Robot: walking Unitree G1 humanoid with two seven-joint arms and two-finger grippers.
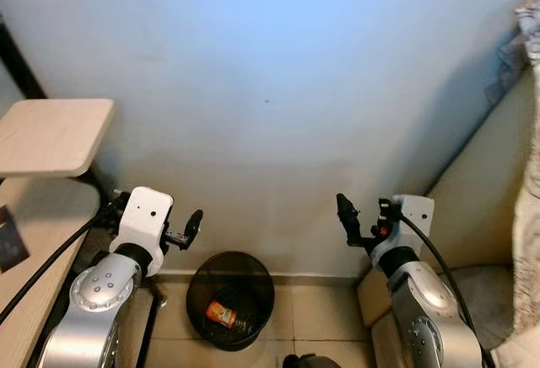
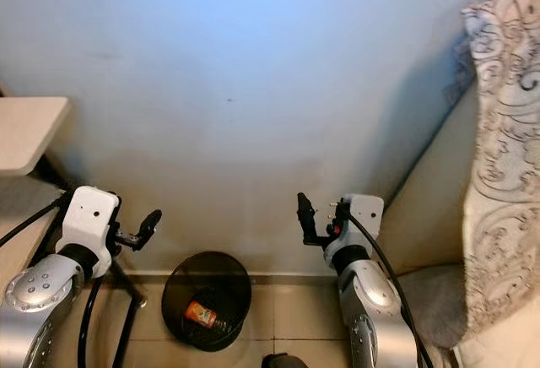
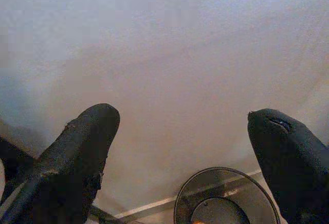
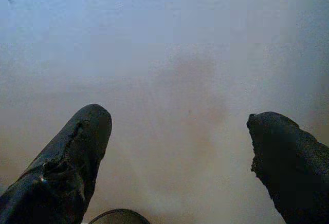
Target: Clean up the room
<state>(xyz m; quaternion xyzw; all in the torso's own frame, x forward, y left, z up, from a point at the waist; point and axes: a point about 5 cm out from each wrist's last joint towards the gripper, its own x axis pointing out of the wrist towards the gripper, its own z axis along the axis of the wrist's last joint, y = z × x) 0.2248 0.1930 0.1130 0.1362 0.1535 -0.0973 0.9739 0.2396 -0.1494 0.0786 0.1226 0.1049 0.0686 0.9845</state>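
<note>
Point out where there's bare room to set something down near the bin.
The light wooden tabletop at the robot's left is bare. Bare tiled floor lies between the black mesh wastebasket and the right arm. The wastebasket already holds an orange-labelled can, with room around it. Both the left gripper and right gripper are open and carry nothing.

A plain wall (image 1: pixel 270 89) closes off the scene ahead at close range; forward passage is blocked. A black wire wastebasket (image 1: pixel 230 299) stands on the tiled floor (image 1: pixel 312 313) against the wall's base, between the two arms, with open space above its mouth. An orange-labelled can (image 1: pixel 221 314) lies inside it. On the left, a light wooden shelf (image 1: pixel 52 136) on a black frame juts out, and passage there is restricted. On the right, a beige upholstered piece (image 1: pixel 485 199) draped with patterned cloth (image 2: pixel 502 157) hems in that side. Both grippers are held with fingers spread, nothing between them.
</note>
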